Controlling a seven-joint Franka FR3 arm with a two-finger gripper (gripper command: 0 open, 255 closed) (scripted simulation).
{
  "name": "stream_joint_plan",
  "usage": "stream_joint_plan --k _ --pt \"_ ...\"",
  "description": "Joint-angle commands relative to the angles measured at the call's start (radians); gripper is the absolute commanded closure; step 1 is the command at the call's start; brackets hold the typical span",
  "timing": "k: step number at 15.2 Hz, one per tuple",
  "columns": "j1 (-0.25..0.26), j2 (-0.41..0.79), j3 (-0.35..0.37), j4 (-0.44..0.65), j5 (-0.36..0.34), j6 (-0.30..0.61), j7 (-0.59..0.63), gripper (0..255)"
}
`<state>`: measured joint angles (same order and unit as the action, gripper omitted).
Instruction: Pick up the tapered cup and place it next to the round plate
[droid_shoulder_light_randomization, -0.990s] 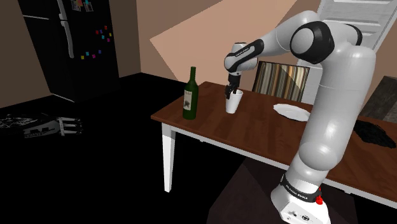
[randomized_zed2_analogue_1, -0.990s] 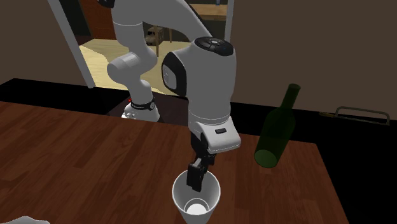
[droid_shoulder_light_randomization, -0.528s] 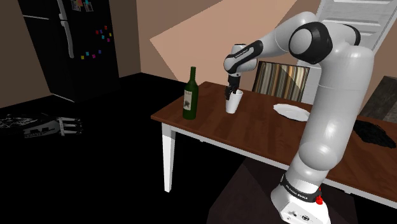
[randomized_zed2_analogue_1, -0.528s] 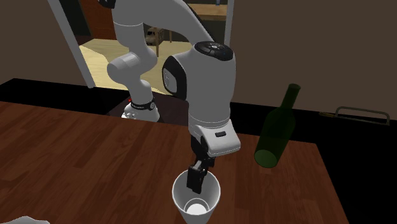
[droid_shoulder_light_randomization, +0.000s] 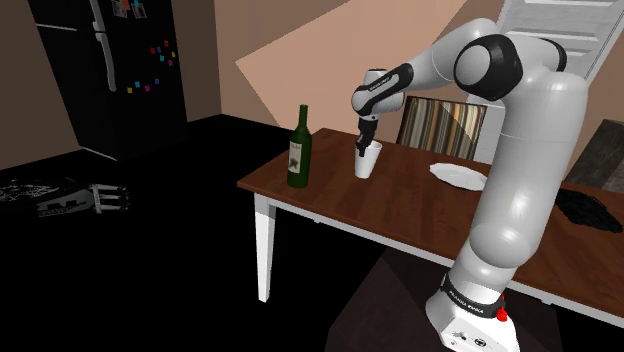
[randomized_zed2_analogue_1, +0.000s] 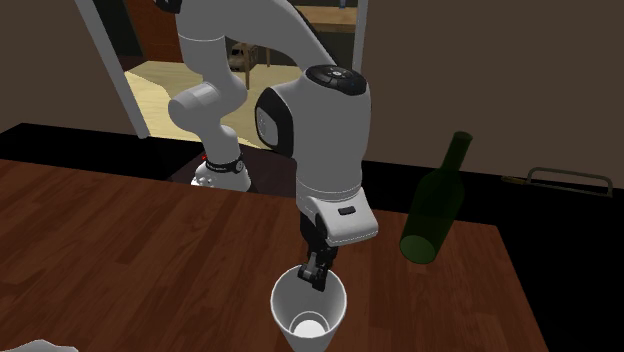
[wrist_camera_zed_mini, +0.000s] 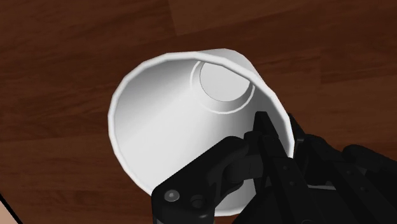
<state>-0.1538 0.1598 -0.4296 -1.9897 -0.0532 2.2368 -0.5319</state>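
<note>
Tapered cup (droid_shoulder_light_randomization: 367, 165) at frame centre, rim in end effector's (randomized_zed2_analogue_1: 317, 279) pinch; bare worktop (droid_shoulder_light_randomization: 400, 205) rightward to one plate (droid_shoulder_light_randomization: 458, 175), one bottle (droid_shoulder_light_randomization: 299, 152) left.

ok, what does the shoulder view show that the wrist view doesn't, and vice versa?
Shoulder view adds the green bottle, the white plate, a striped chair and the black fridge. Wrist view adds the inner floor of the white cup and the gripper pinching its rim, one finger inside, one outside. Both show the cup, the gripper and the wooden table.
</note>
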Motion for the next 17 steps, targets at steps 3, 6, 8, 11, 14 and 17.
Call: stream_joint_plan --k 3,6,8,11,14,17 --pt "0.000 0.000 0.000 0.000 0.000 0.000 0.000 255" --pt "0.002 -0.017 -0.001 0.021 -0.007 -0.037 0.002 255" --pt "0.004 -0.028 -0.002 0.036 -0.011 -0.062 0.003 255" --pt "0.005 -0.042 -0.002 0.061 -0.017 -0.100 0.004 255" --pt "0.007 -0.054 -0.003 0.088 -0.021 -0.138 0.004 255" --pt "0.008 -0.065 -0.003 0.117 -0.025 -0.177 0.003 255"
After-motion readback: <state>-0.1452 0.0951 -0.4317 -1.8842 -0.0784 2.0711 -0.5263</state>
